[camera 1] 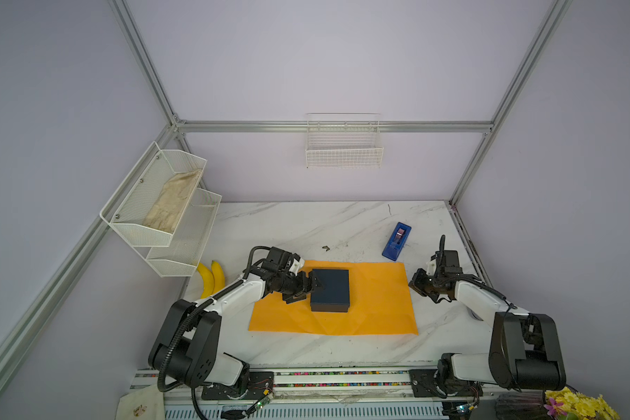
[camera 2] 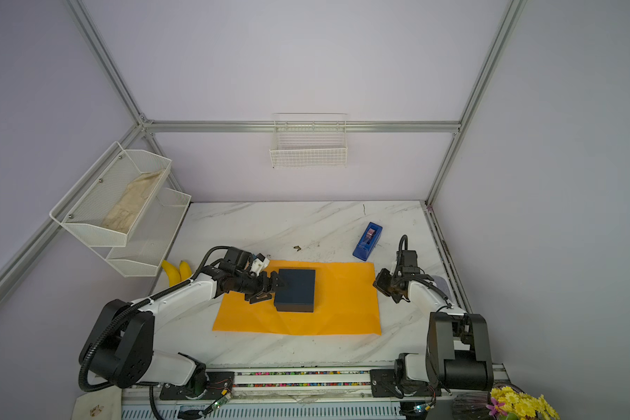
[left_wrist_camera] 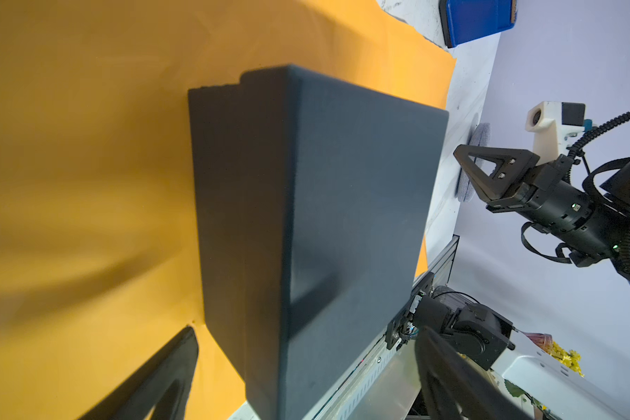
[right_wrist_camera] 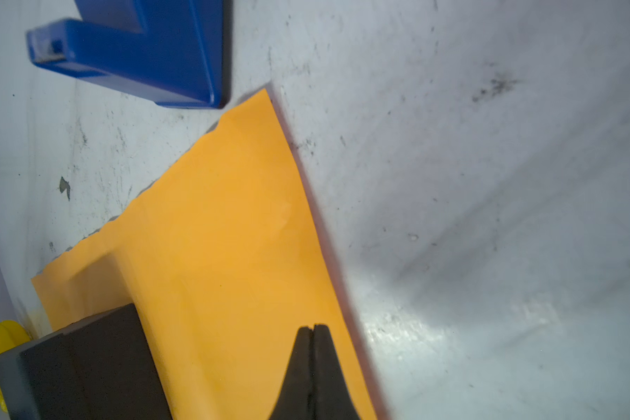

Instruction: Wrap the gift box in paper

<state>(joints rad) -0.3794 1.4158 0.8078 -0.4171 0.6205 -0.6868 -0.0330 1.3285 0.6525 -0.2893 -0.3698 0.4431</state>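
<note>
**Box on the sheet, left jaws wide at its side**

Around the work I see a bright blue tape dispenser (camera 1: pixel 396 242) just off the paper's far right corner. Two bananas (camera 1: pixel 211 278) lie at the table's left edge under a white mesh shelf (camera 1: pixel 139 232), and a wire basket (camera 1: pixel 344 158) hangs on the back wall. All stand clear of the box.

The gift box (camera 1: pixel 330 289) is matte, near-black and square-edged with a stepped lid. It sits flat on the paper (camera 1: pixel 375 305), about at the sheet's middle. The paper is thin, orange-yellow and lightly creased, spread on the veined marble table (camera 1: pixel 306 225).

The left gripper (camera 1: pixel 308 290) holds its jaws wide apart at the box's left side — whether they touch it I cannot tell. The right gripper (camera 1: pixel 417 285) hangs at the paper's right edge, tips pressed together.
</note>
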